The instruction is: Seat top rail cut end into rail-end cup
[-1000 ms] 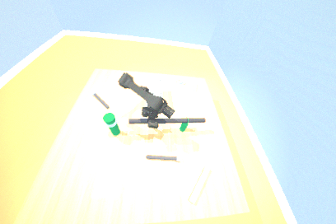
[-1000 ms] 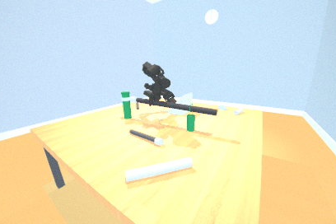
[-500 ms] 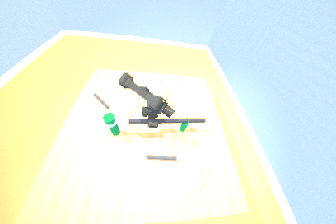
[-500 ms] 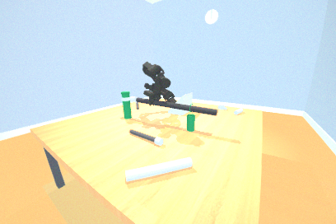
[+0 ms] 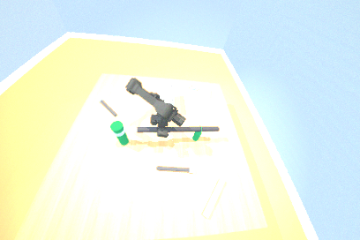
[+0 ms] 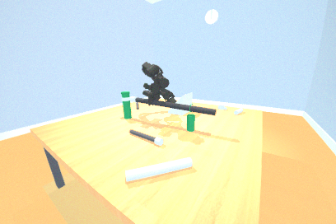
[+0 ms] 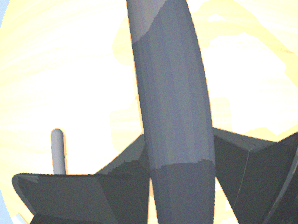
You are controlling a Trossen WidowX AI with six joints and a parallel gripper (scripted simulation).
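Note:
The dark fence top rail (image 5: 196, 129) (image 6: 199, 109) (image 7: 172, 100) is held level above the table. My gripper (image 5: 162, 129) (image 6: 155, 102) (image 7: 173, 136) is shut on it, nearer the big-post end. The big green post (image 5: 123, 140) (image 6: 127, 111) stands at the left with a whitish brace band (image 5: 122, 133) (image 6: 125, 99) just under its cap. A pale cup (image 6: 133, 99) shows on the band's right side. The rail's left end is close beside it in the exterior view; the top view shows a gap to the post. The short green post (image 5: 197, 136) (image 6: 190, 123) stands under the rail's right part; its loop is barely visible.
A dark rod (image 5: 173, 168) (image 6: 143, 136) with a white tip (image 6: 158, 142) lies in front of the rail. A white tube (image 5: 213, 199) (image 6: 159, 169) lies nearer the front. Another dark rod (image 5: 108, 108) lies behind the big post. Small pale pieces (image 6: 239, 111) lie at the back right.

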